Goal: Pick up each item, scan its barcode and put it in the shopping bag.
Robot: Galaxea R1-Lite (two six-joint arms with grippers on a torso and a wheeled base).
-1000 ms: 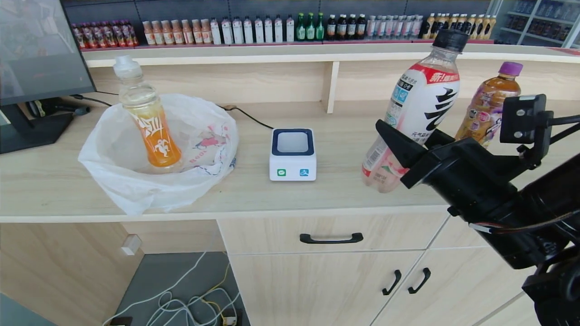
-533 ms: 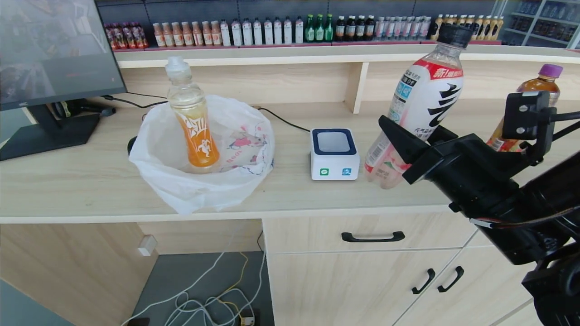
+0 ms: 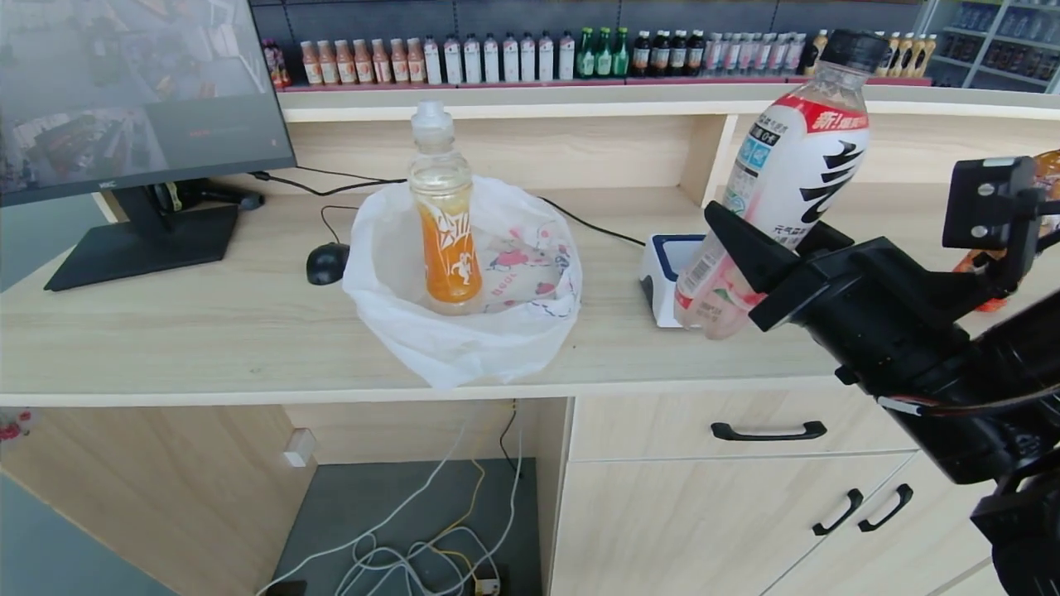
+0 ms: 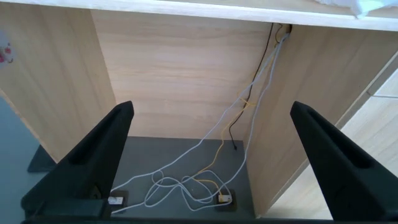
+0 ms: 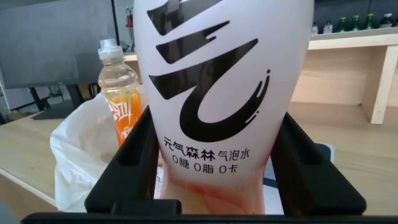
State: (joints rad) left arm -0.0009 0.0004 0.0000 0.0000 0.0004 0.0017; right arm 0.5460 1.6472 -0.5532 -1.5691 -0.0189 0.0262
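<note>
Counter [image 3: 207,331] and shopping bag [image 3: 464,348] lie left of the right gripper [image 5: 221,180], which pinches the white bottle [image 3: 787,165]. The bottle has closed on the scanner [image 3: 662,265], base now just beside it, so scanning appears imminent. Long axis near-upright, cap uppermost, tilted rightward. Left gripper [image 4: 211,162] spread, empty.

Head view: high, looking forward and down over the counter [image 3: 166,331].
Left wrist view: low, facing the recess beneath, with the cables [image 4: 186,186] well off.
Right wrist view: close against the white bottle [image 5: 217,93] — shopping bag [image 5: 78,155] beyond.
Shared: bottle, bag (head, right wrist); cables (head, left wrist).
</note>
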